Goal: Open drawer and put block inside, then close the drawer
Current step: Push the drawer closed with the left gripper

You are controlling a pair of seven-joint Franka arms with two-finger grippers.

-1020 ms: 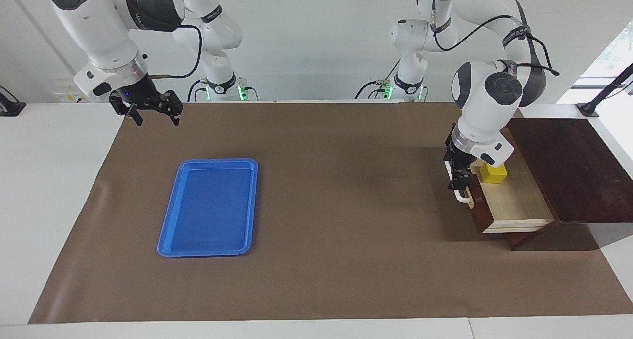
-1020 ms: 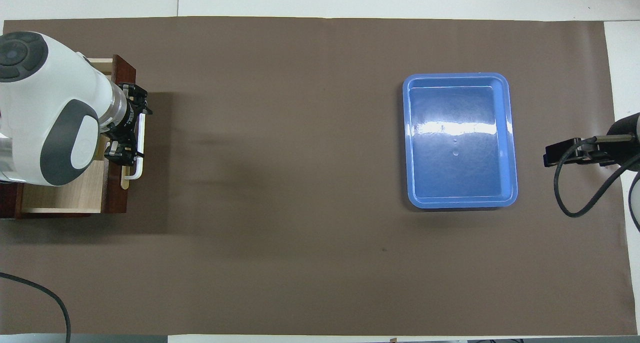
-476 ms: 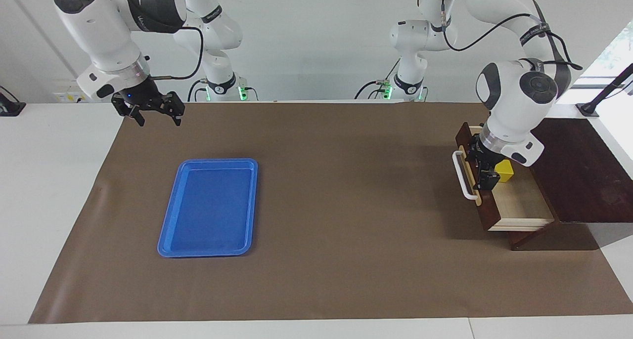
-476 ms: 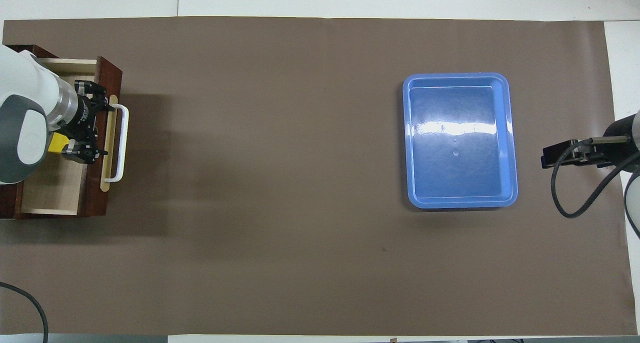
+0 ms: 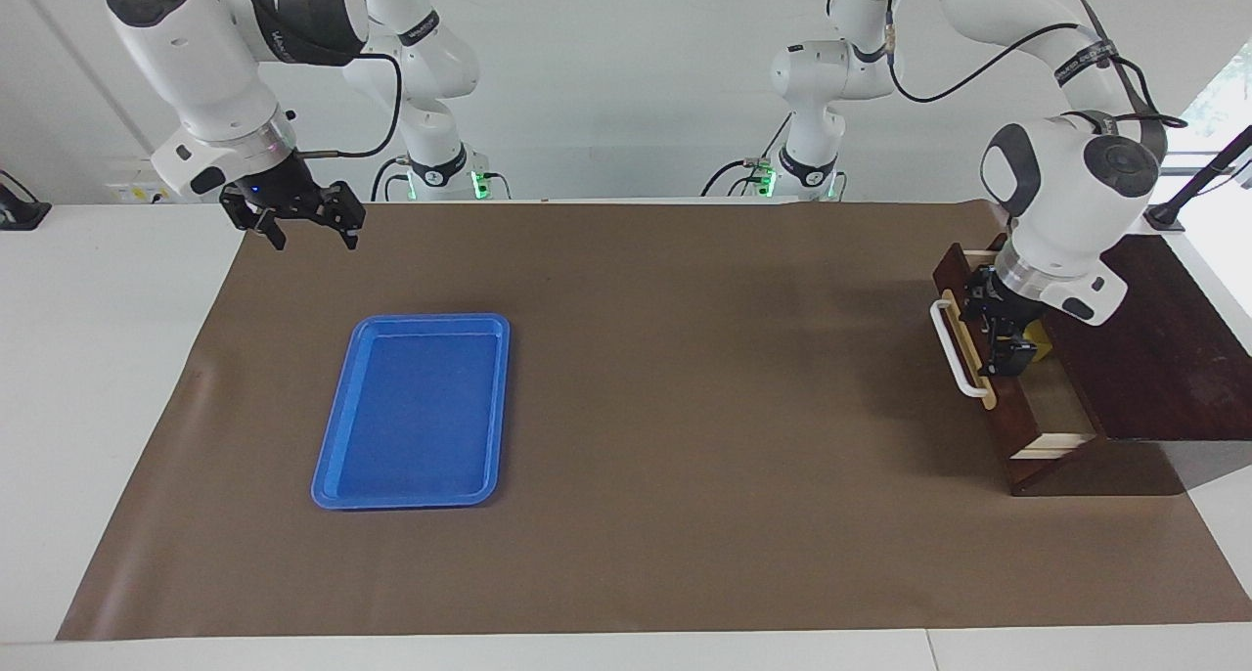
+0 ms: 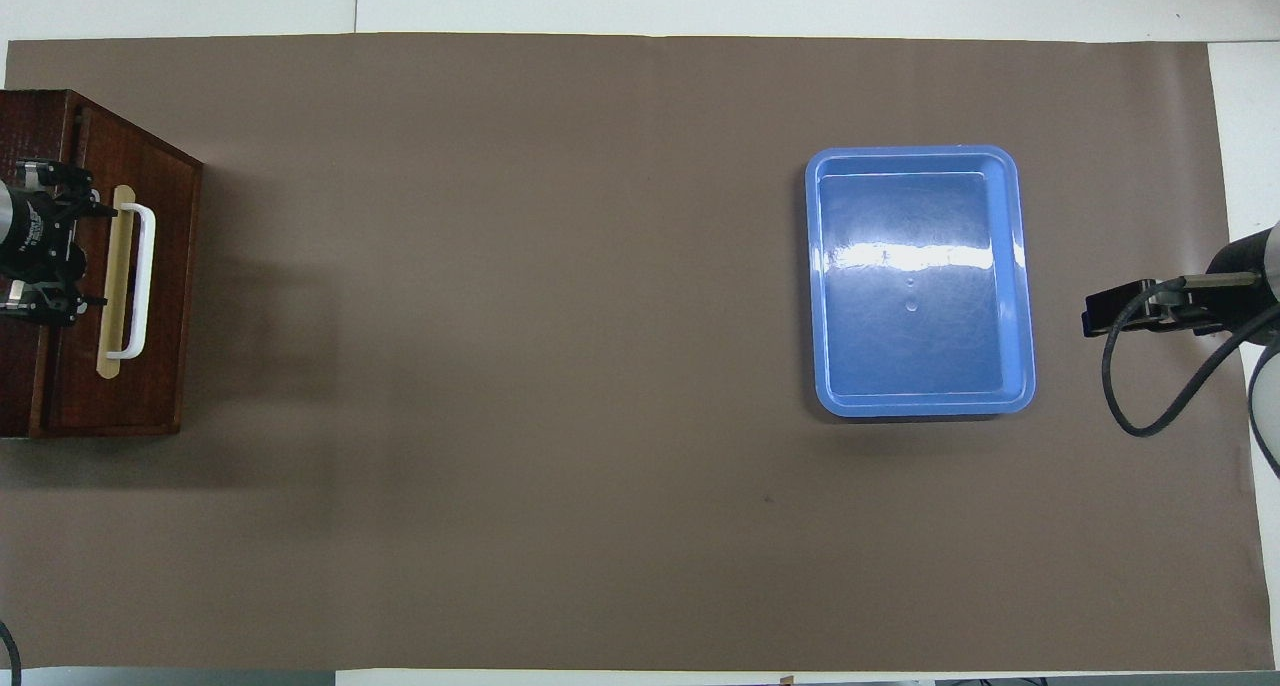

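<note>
The dark brown drawer (image 5: 1000, 419) with its white bar handle (image 5: 952, 349) stands only a little way out of the dark wooden box (image 5: 1144, 338). A narrow strip of pale interior shows. The yellow block (image 5: 1043, 346) lies inside, only a sliver visible beside my left gripper (image 5: 998, 334). That gripper is open and sits against the top of the drawer front, empty. In the overhead view the drawer front (image 6: 160, 266) and the left gripper (image 6: 70, 254) show, and the block is hidden. My right gripper (image 5: 311, 241) is open and empty, waiting in the air over the mat's edge.
A blue tray (image 5: 416, 412) lies empty on the brown mat toward the right arm's end; it also shows in the overhead view (image 6: 1020, 276). The right gripper (image 6: 1100, 316) hangs beside it.
My left gripper has moved toward the box with the drawer front, and the drawer has slid most of the way in, with the block inside. The right arm has hardly moved.
</note>
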